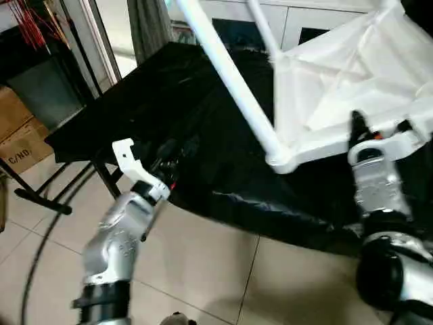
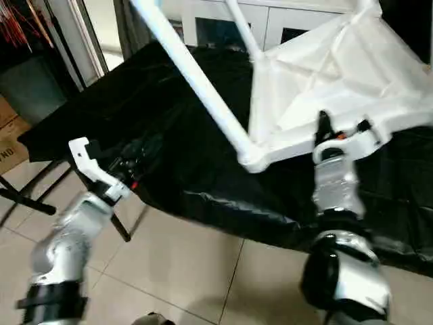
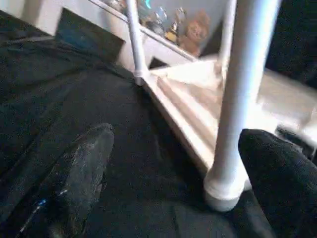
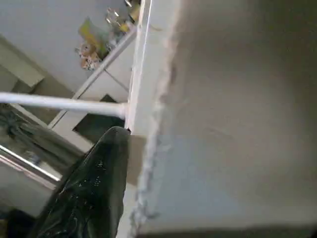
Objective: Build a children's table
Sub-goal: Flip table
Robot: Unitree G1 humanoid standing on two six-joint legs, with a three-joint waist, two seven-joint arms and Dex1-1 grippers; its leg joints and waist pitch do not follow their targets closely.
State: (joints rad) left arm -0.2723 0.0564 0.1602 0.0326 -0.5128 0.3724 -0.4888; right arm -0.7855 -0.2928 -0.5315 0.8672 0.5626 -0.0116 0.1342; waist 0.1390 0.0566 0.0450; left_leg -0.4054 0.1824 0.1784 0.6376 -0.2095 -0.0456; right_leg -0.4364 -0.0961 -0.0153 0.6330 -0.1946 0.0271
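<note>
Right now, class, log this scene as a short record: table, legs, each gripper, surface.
table: children's table upside down, tilted
legs: near-corner leg socketed; another leg behind
left gripper: open, holds nothing, over the sheet
right gripper: clamped on the tabletop's near rim
surface: black-sheeted table

Place: a storeroom-like lab or workroom, not a tidy home.
Floor: pale tiles with a loose cable at lower left.
Desk: draped in black sheeting, frame centre.
Upper left: cardboard boxes and red wires.
Top: white glass-door cabinet holding trinkets.
</note>
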